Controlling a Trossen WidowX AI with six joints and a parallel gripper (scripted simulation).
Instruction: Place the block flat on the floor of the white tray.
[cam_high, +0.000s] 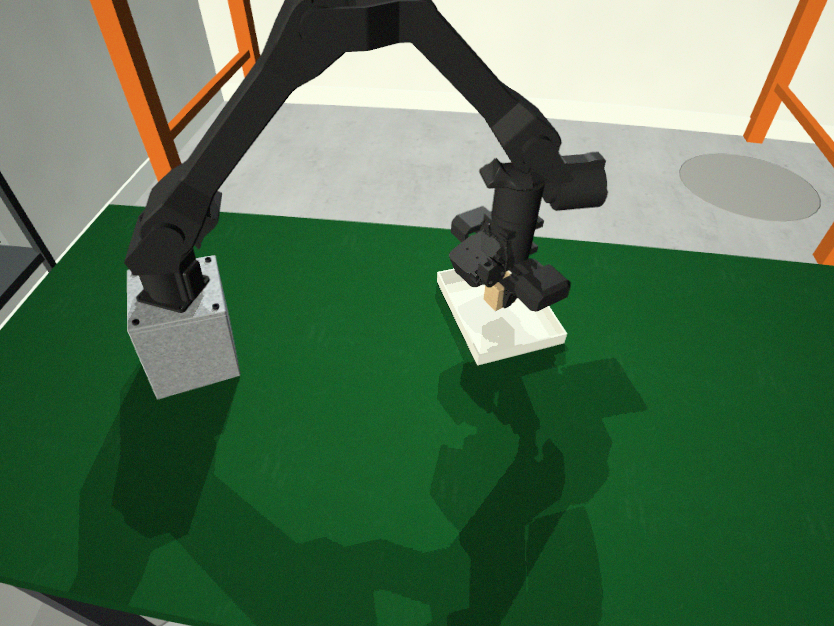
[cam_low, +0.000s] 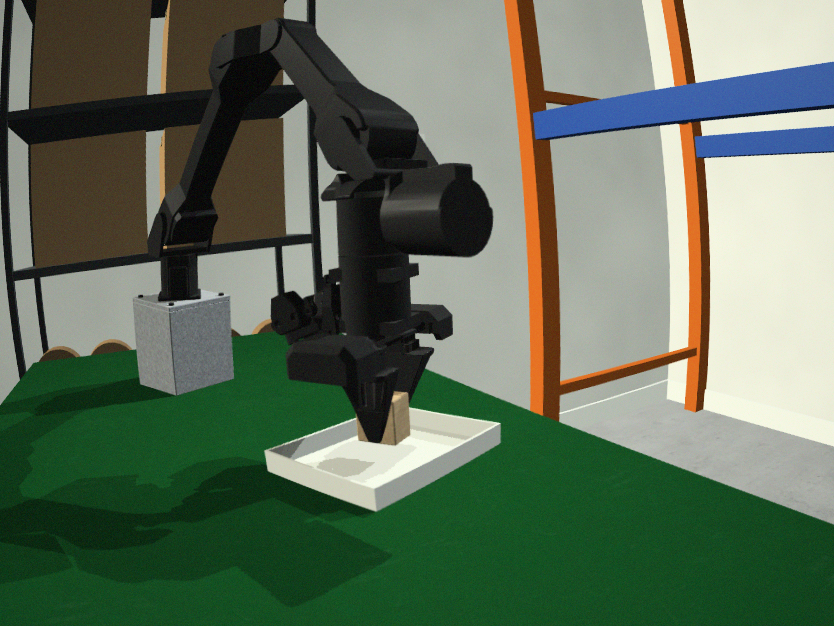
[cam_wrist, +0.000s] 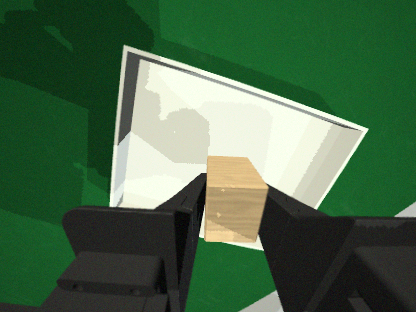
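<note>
My gripper (cam_low: 381, 425) is shut on a light wooden block (cam_low: 394, 419), which stands upright between the black fingers. The block (cam_high: 495, 295) hangs inside the white tray (cam_high: 501, 323), over its far part, with its lower end close to the tray floor; I cannot tell whether it touches. In the wrist view the block (cam_wrist: 234, 197) sits between my fingers with the tray floor (cam_wrist: 220, 145) spread out below it. The tray (cam_low: 383, 454) is shallow with low walls and holds nothing else.
The arm's grey base block (cam_high: 181, 330) stands on the green table at the left. Orange frame posts (cam_low: 538, 222) rise beyond the table's far edge. A dark shelf rack (cam_low: 80, 168) stands behind the base.
</note>
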